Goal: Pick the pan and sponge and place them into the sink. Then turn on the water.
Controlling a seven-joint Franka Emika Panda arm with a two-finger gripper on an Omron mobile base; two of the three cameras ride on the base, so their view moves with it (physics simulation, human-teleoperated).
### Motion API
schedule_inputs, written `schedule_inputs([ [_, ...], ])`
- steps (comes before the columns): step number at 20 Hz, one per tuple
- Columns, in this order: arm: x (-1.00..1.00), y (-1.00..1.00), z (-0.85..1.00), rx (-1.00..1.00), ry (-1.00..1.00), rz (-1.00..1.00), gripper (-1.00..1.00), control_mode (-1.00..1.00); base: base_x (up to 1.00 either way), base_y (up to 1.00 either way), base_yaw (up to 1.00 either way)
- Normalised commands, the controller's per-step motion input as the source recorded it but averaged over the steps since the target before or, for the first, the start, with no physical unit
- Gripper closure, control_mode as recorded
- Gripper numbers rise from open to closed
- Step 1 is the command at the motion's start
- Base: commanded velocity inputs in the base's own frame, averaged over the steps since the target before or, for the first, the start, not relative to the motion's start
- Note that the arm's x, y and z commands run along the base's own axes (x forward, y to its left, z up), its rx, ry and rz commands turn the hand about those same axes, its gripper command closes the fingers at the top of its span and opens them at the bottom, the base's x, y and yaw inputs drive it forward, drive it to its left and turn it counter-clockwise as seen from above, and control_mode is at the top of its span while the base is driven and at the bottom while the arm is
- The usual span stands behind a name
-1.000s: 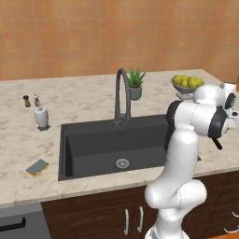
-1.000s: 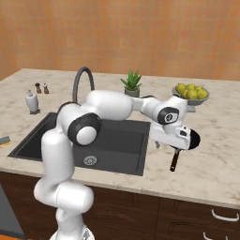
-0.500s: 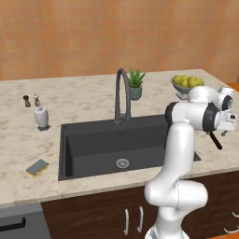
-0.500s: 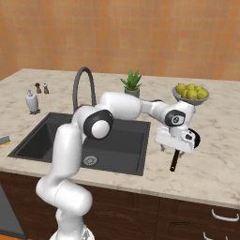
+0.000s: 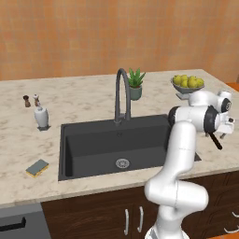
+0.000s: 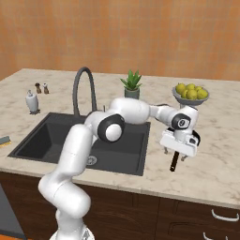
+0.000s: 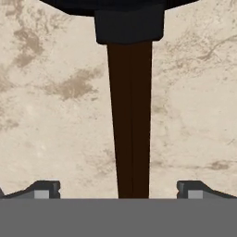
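- Gripper (image 7: 118, 189): jaws spread wide, grasping nothing.
- Pan (image 7: 129, 115): handle centred between the jaws, apparently just below them.
- Advice: descend straight, then clench on the handle.

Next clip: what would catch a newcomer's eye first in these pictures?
The white arm, stretched right across the counter with its open gripper low over the pan's handle, the handle running up between the two fingertips. Next comes the big dark sink under the tall arched faucet, no water running. The small sponge lies alone on the counter left of the sink.
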Motion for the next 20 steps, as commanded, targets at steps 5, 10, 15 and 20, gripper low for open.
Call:
schedule_inputs([
  [5,0.04,0.00,-0.30,0.00,0.00,0.00,-1.00,-1.00,0.00,0.00,0.00],
  [10,0.00,0.00,-0.16,0.00,0.00,0.00,1.00,-1.00,0.00,0.00,0.00],
  [15,0.00,0.01,0.00,0.00,0.00,0.00,1.00,-1.00,0.00,0.00,0.00],
  [20,0.00,0.20,-0.02,-0.10,0.03,0.02,1.00,-1.00,0.00,0.00,0.00],
])
